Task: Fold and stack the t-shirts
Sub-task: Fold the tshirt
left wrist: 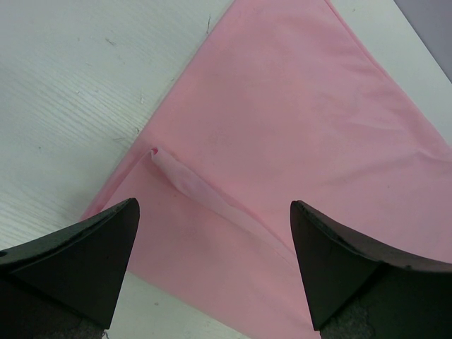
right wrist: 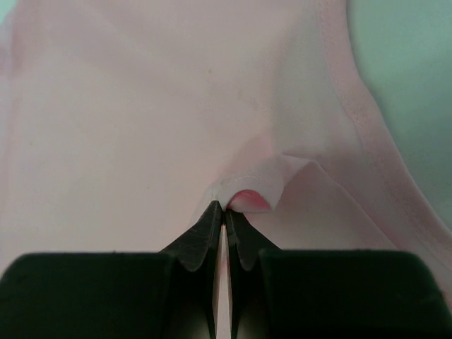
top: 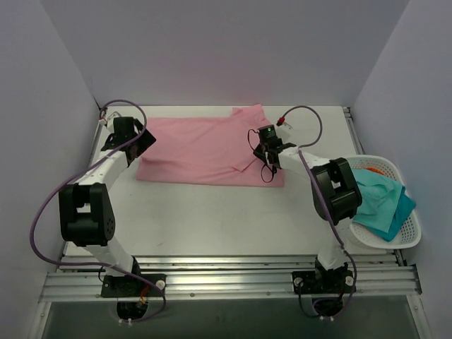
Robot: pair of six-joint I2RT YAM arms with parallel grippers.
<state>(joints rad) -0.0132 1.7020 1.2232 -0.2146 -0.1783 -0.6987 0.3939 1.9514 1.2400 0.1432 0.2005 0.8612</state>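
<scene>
Pinching a fold of the pink t-shirt [top: 198,152], the right gripper [right wrist: 224,215] is closed; the left gripper [left wrist: 214,212] hovers wide open.

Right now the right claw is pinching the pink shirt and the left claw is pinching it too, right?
Not quite. The right gripper is shut on the pink t-shirt, but the left gripper is open and pinching nothing, its fingers wide apart over the cloth. The left wrist view shows it.

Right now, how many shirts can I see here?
4: a light pink cloth t-shirt lying on the table, a teal, a blue and an orange cloth garment in the white basket; more may hide under them.
</scene>
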